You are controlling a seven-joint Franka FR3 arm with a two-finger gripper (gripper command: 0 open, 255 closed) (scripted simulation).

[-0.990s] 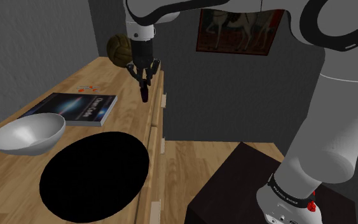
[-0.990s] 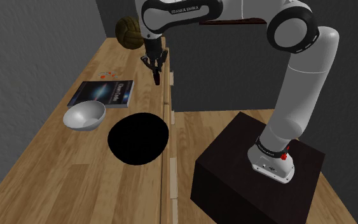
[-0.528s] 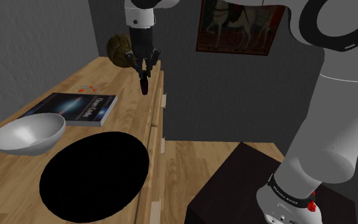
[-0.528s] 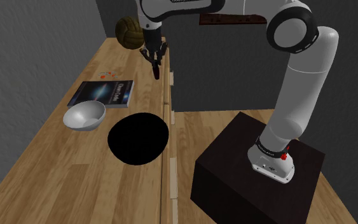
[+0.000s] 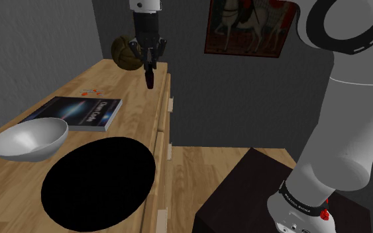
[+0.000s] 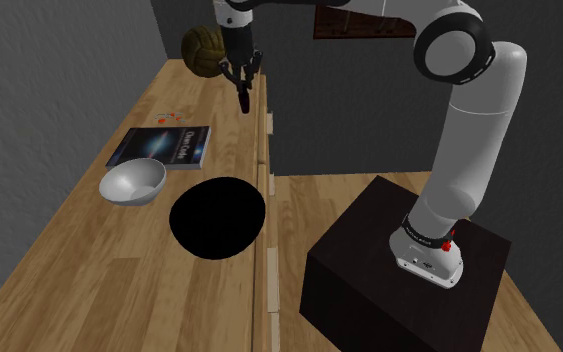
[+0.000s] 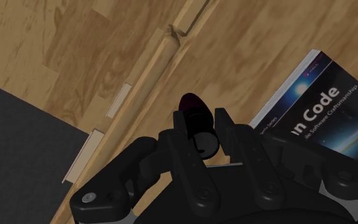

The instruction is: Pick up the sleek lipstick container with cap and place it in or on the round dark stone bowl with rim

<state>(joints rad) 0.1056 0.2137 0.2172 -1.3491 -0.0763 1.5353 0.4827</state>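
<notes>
Lipstick [image 5: 150, 79] clamped in tool [image 5: 149, 68], lifted higher than a second ago, over cabinet [image 5: 128, 109].

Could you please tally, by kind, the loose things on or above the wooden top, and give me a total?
Bowls: 2 (grey bowl, black bowl)
Book: 1
Ball: 1
Lipstick: 1, clasped between the fingers
Total: 5
Tiny red specks, too small to name, are left out.
</notes>
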